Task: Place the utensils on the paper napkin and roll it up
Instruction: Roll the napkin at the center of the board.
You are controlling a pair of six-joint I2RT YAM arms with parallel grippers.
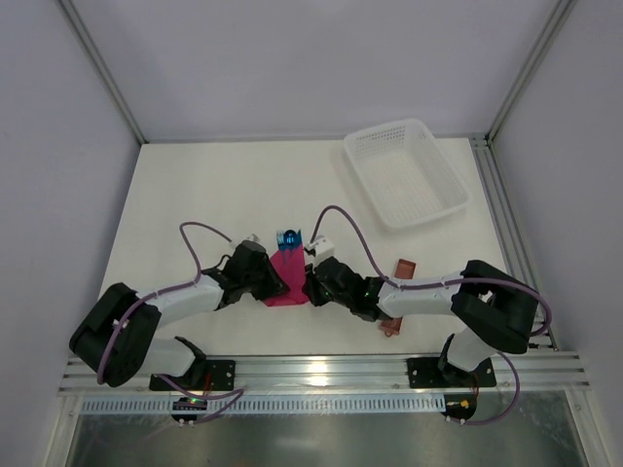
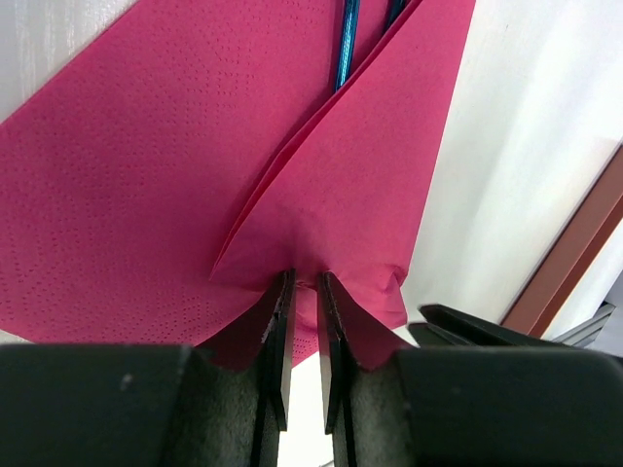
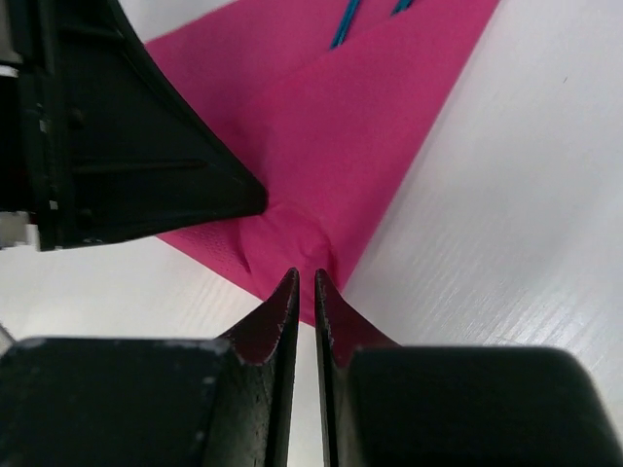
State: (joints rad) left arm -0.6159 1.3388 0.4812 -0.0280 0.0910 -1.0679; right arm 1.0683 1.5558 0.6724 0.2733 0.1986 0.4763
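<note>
Top view: both arms meet near the middle of the table (image 1: pixel 195 195); the paper napkin (image 1: pixel 285 280) lies folded between the left gripper (image 1: pixel 268 282) and the right gripper (image 1: pixel 311 287), with the utensils (image 1: pixel 289 236) poking blue ends out at its far edge. Basket (image 1: pixel 404 170) far right, well apart; brown sleeve (image 1: pixel 402 268) beside the right arm

Left wrist: jaws nearly together, pinching a fold at the napkin's near corner; one flap lies over the blue handles (image 2: pixel 346 44)

Right wrist: jaws a thin slit apart at the bunched corner, can't tell if gripping or just touching

Risks: two claws tugging one corner could tear or crumple the thin paper; a slipped pinch lets the flap spring open; loose cutlery may slide out the open far end during rolling
</note>
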